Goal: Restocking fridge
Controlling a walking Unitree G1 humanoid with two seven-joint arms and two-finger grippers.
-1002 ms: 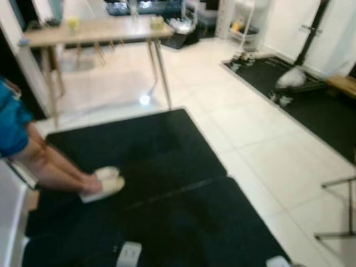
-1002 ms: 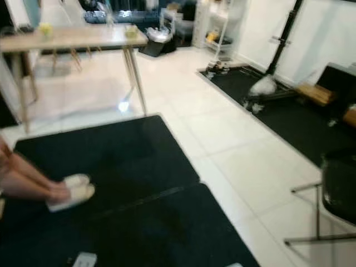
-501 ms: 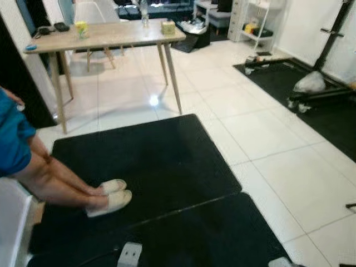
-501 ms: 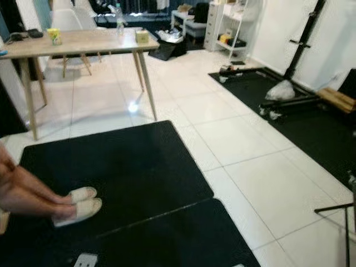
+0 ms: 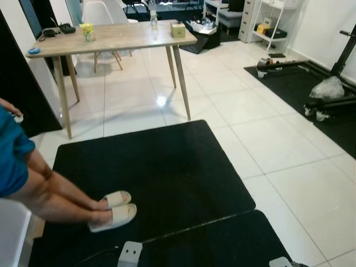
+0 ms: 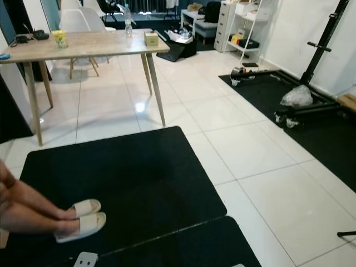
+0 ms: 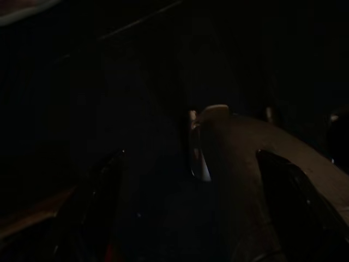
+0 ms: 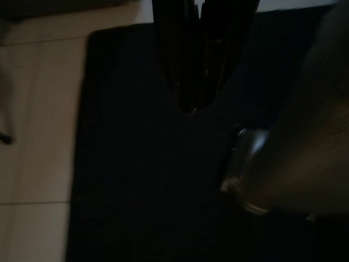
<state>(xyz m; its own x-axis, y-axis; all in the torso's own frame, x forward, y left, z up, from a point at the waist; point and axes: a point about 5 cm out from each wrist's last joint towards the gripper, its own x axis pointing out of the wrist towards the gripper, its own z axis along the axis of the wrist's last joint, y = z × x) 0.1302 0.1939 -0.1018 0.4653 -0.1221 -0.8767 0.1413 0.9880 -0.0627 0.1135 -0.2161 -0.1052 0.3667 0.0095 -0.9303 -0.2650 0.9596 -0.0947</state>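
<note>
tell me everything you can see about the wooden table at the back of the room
The wooden table has a long, light-wood rectangular top on slim, splayed legs of the same pale wood, standing upright on the glossy white tile floor, beyond the black mat. On its top sit a yellowish cup, a clear bottle, a small tan box, a small blue item and a dark object at the left end. A white chair stands behind it.
</note>
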